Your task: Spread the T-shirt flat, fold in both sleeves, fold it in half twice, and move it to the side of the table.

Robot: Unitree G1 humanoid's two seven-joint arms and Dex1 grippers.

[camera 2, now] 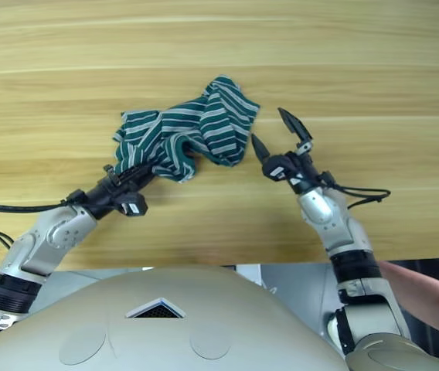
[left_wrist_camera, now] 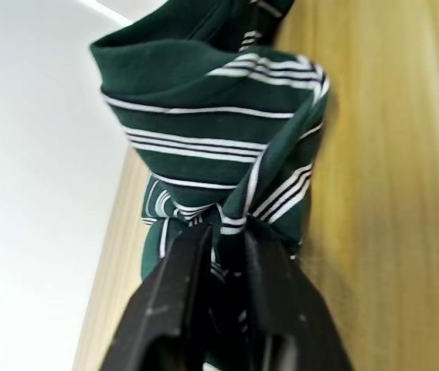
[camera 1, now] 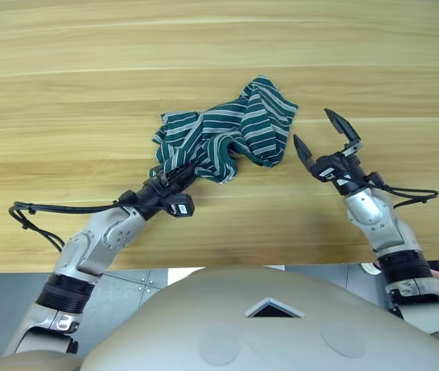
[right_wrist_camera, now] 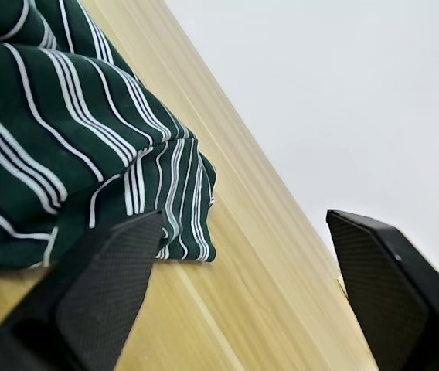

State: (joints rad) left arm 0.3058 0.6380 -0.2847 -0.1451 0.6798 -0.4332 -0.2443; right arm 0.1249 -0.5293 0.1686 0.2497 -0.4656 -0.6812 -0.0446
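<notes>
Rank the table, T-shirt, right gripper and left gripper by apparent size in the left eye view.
1. wooden table
2. green striped T-shirt
3. right gripper, open beside the shirt
Unranked: left gripper, partly buried in the cloth it pinches, so comparing it with the right is unsure.

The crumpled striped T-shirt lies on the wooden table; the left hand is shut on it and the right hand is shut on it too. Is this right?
Not quite. The right hand is open and holds nothing, beside the T-shirt, as the left eye view shows. The left hand is indeed shut on it, on the table.
</notes>
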